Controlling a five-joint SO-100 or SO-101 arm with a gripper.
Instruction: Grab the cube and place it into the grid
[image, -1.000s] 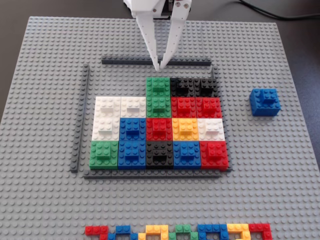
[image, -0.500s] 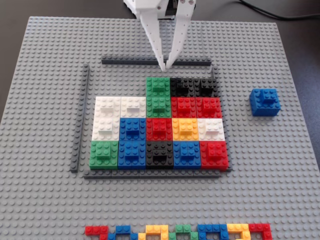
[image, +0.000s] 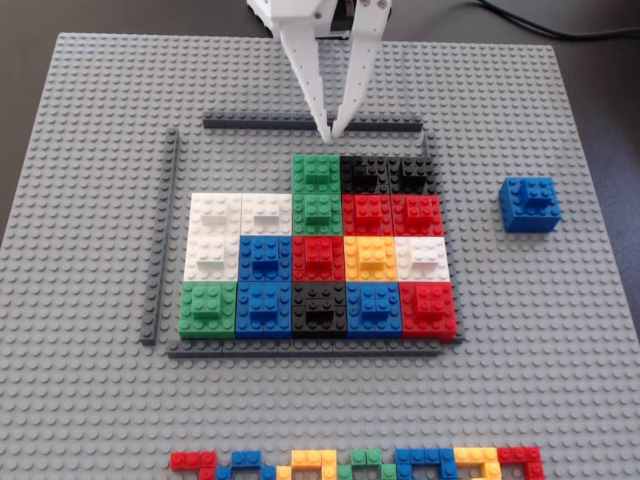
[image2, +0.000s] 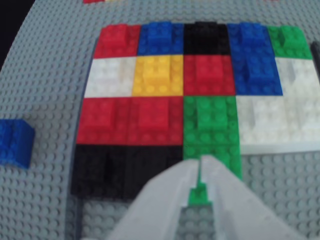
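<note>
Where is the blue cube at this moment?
In the fixed view the cube sits alone on the grey baseplate, to the right of the grid, far from the gripper.

White end effector (image: 328, 133) reaching in from the top edge of the fixed view, pointing downward, fingertips nearly touching, gripping nothing

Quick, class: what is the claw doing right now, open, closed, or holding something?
Claw: closed, tips nearly touching, holding nothing; the bright blue square LEGO cube sits apart on the light grey studded baseplate.
</note>
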